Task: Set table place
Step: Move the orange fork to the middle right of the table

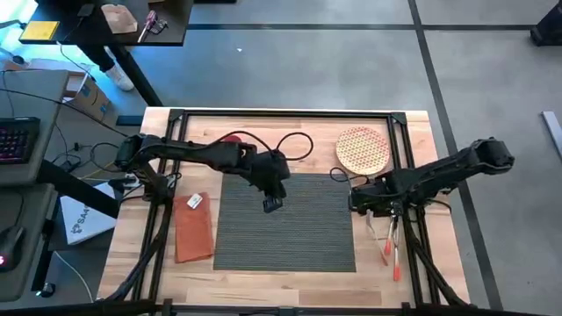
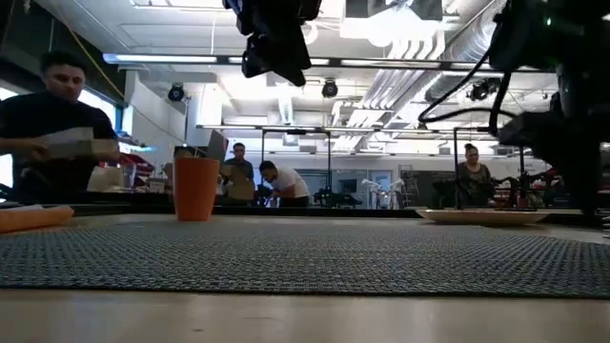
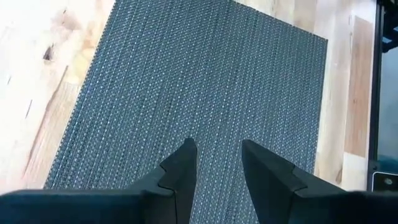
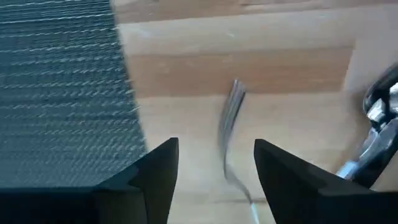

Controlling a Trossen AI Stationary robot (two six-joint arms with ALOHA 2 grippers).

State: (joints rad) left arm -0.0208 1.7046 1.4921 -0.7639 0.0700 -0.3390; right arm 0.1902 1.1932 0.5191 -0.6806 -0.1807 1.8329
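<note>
The dark grey ribbed placemat [image 1: 285,219] lies flat on the middle of the wooden table [image 1: 395,281]. My left gripper [image 1: 272,204] hovers open above the mat's far left part, and the left wrist view shows nothing but mat [image 3: 205,74] between its fingers [image 3: 219,152]. My right gripper [image 1: 371,204] stands open just off the mat's right edge. In its wrist view a metal fork [image 4: 231,124] lies on the wood between and beyond its fingertips [image 4: 216,149]. The round patterned plate [image 1: 363,149] rests on the table at the far right.
A rust-orange napkin [image 1: 193,226] lies left of the mat. More cutlery with orange handles [image 1: 391,250] lies right of the mat, and a spoon [image 4: 379,130] lies beside the fork. An orange cup [image 2: 196,188] stands at the far left. People are beyond the table.
</note>
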